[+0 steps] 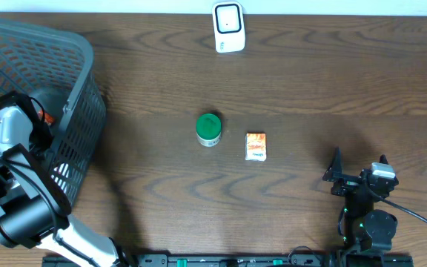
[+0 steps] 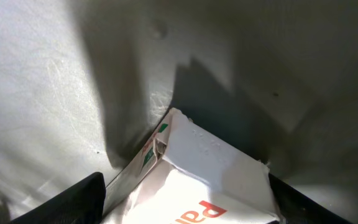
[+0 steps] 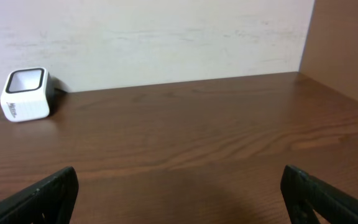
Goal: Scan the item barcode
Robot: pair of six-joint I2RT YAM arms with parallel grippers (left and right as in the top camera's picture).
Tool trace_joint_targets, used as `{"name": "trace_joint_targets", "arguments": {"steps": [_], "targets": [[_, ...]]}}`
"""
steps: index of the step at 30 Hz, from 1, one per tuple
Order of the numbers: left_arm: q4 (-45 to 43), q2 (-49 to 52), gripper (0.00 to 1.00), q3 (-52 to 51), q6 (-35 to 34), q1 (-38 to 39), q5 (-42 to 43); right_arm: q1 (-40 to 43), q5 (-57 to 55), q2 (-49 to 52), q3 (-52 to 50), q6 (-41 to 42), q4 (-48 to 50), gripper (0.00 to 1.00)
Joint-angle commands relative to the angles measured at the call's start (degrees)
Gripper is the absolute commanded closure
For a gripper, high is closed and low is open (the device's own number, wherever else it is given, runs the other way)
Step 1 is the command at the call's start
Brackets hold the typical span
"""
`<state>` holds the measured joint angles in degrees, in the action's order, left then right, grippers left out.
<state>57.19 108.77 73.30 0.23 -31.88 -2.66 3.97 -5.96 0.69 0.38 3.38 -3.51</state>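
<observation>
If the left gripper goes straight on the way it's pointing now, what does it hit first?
Most likely the white carton, which lies just ahead between its fingers. Beyond it there is only a pale surface, and the depth is unclear.

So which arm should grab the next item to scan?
Left. The left end effector is in the grey mesh basket, a white red-lettered carton between its fingers; the right end effector is open, holding nothing.
</observation>
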Motion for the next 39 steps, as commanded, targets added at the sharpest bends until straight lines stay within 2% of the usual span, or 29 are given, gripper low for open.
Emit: {"name": "trace_joint_targets", "arguments": {"steps": [1, 5, 10, 12, 13, 16, 18, 33, 39], "targets": [[-1.84, 2.36, 0.24, -0.98, -0.83, -2.27, -0.15, -0.68, 0.07, -0.31, -0.07, -0.66, -0.2, 0.01], [-4.48, 2.34, 0.25, -0.96, -4.26, -4.76, -0.13, -0.68, 0.07, -0.31, -0.07, -0.66, -0.2, 0.01], [-7.65, 2.34, 0.27, -0.96, -12.63, -8.92, 0.17, -0.68, 0.07, -0.31, -0.07, -0.66, -0.2, 0.01], [-8.66, 2.34, 0.26, -0.96, -13.77, -10.14, 0.92, -0.68, 0.07, -0.31, -0.07, -0.66, -0.2, 0.01], [-9.07, 2.34, 0.22, -0.96, -14.01, -10.69, 1.14, -0.68, 0.09, -0.31, -0.07, -0.66, -0.2, 0.01], [-8.79, 2.34, 0.07, -0.96, -13.27, -11.72, 1.18, -0.68, 0.07, -0.31, -0.07, -0.66, -0.2, 0.01], [-7.89, 2.34, 0.01, -0.96, -12.74, -11.82, 1.2, -0.68, 0.09, -0.31, -0.07, -0.66, -0.2, 0.01], [2.36, 1.77, 0.0, -1.03, -9.7, -11.76, 5.53, -0.68, 0.07, -0.31, -0.07, -0.66, -0.2, 0.01], [0.11, 1.81, 0.02, -4.81, -9.44, -11.69, 7.04, -0.68, 0.09, -0.31, -0.07, -0.66, -0.2, 0.01]]}}
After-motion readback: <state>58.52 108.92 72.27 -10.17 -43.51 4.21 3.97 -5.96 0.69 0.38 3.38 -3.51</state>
